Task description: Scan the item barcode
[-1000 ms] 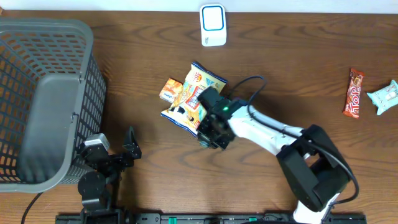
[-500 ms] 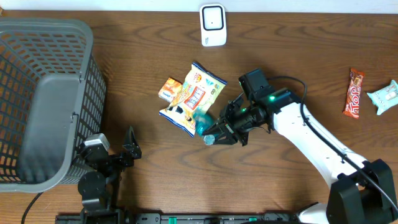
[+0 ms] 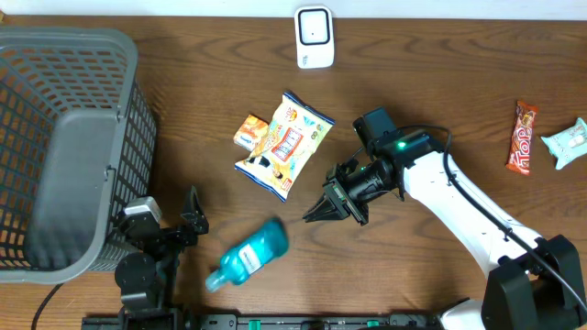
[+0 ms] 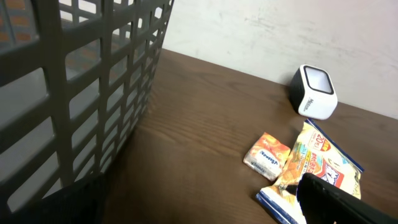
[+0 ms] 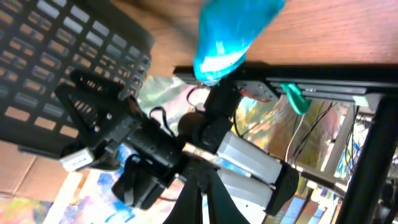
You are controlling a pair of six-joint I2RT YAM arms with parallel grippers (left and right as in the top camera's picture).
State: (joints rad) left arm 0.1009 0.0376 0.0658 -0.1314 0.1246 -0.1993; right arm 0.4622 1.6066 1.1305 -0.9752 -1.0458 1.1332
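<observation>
— Right tool (image 3: 312,216) is pinched tight, tips pressed together, and there's nothing between them!
— So where's the blue bottle (image 3: 248,257)?
— In mid-air over the desk (image 3: 413,73) at the tool's eight o'clock and clear of it. Its narrow end points toward seven o'clock.
— And the scanner (image 3: 314,37)?
— Up at twelve o'clock on the far edge of the desk, well apart from the bottle. Between the two lies the snack bag (image 3: 284,145), with a small orange packet (image 3: 250,133) touching its ten o'clock side.
— Left tool (image 3: 191,220)?
— Spread wide, holding nothing, at the bottle's nine o'clock, right beside the grey basket (image 3: 138,137).
— Anything out wide?
— Chocolate bar (image 3: 523,137) and a pale packet (image 3: 569,142), side by side at the three o'clock edge.
</observation>
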